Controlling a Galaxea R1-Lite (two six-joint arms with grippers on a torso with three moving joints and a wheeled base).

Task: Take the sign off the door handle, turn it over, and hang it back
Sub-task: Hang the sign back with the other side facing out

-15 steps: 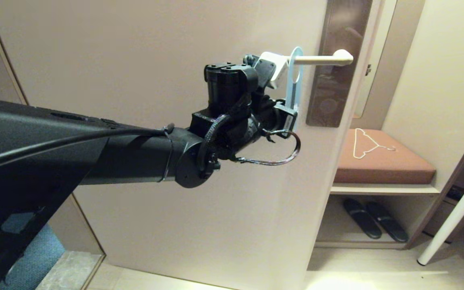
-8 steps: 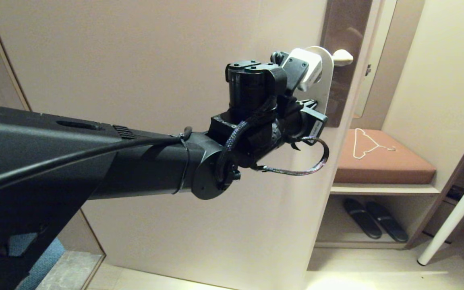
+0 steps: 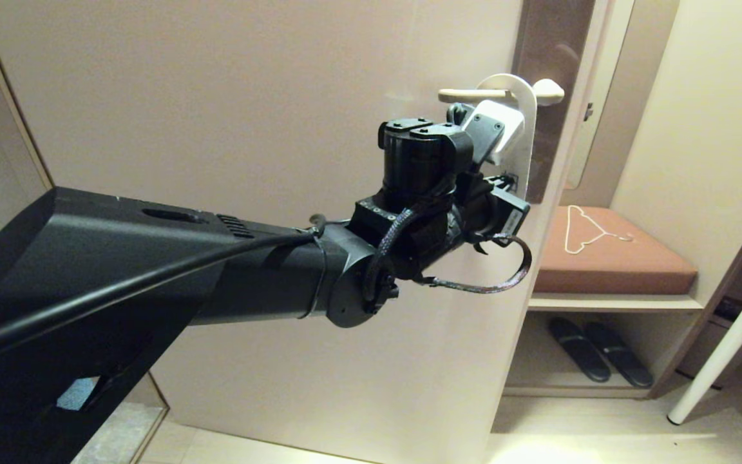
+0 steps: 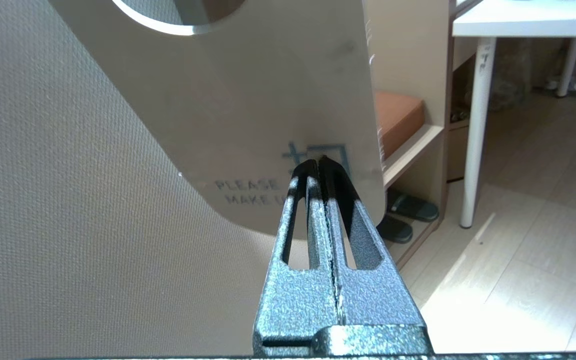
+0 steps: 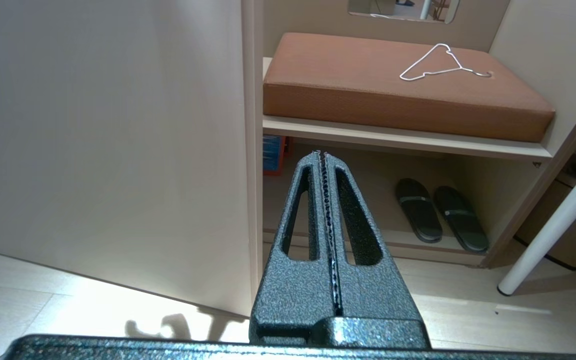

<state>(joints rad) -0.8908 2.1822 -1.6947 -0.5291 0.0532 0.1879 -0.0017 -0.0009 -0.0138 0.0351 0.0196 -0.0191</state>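
sign (image 4: pixel 248 110): white, blue-grey print
door handle (image 3: pixel 467 95): pale champagne
left gripper (image 4: pixel 320 167): speckled grey, black pads
cushion (image 5: pixel 393 90): brown
slippers (image 5: pixel 438 212): black

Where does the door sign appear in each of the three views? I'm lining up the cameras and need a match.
Head view: the sign hangs on the door handle, upper right of centre, white face showing, behind the left end effector.
Left wrist view: the sign fills the upper middle, the shut fingertips at its printed end.
Right wrist view: not in it.
Shared landmark: the black slippers under the bench, in all three views.
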